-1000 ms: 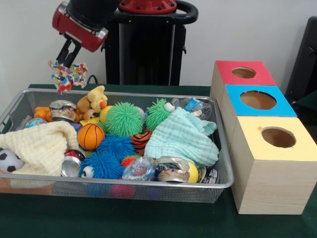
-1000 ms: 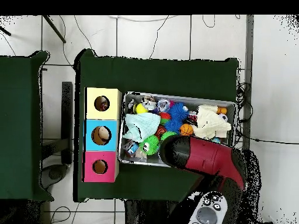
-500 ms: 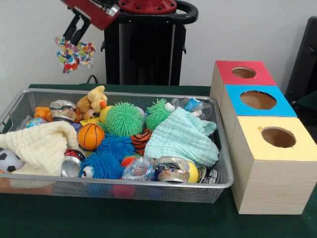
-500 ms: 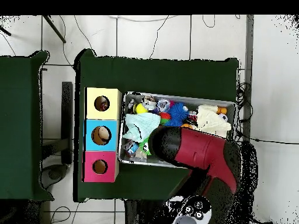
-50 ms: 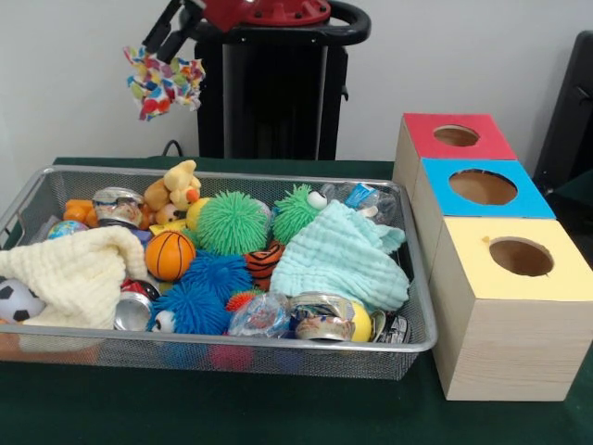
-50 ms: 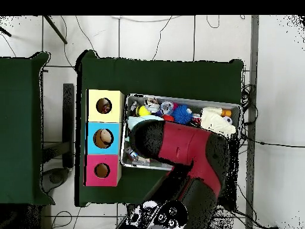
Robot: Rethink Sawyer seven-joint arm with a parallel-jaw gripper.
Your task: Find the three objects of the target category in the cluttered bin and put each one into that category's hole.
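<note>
Up near the top of the front view, the gripper [image 5: 165, 39] has its fingers pinched tight on a multicoloured crinkly scrap [image 5: 163, 82], which dangles just beneath it, well clear of everything else. A second ago that same bundle hung lower and closer to the far corner of the wire bin [image 5: 422, 306]; since then the arm has lifted it higher and begun swinging it sideways, along the bin towards the boxes. From overhead, the red arm [image 6: 184, 146] now covers the middle of the bin where before it sat nearer one end.

To my eye that means the pick is done and the carry is under way. Below the gripper lies the remaining clutter: a green fuzzy ball [image 5: 232, 222], a small basketball [image 5: 170, 255], a cream cloth [image 5: 79, 273] and a mint cloth [image 5: 340, 260]. Far off to the side of the gripper stand the red box [image 5: 454, 136], blue box [image 5: 482, 188] and yellow box [image 5: 519, 257], each with a round hole on top. Which hole suits the scrap I cannot tell.
</note>
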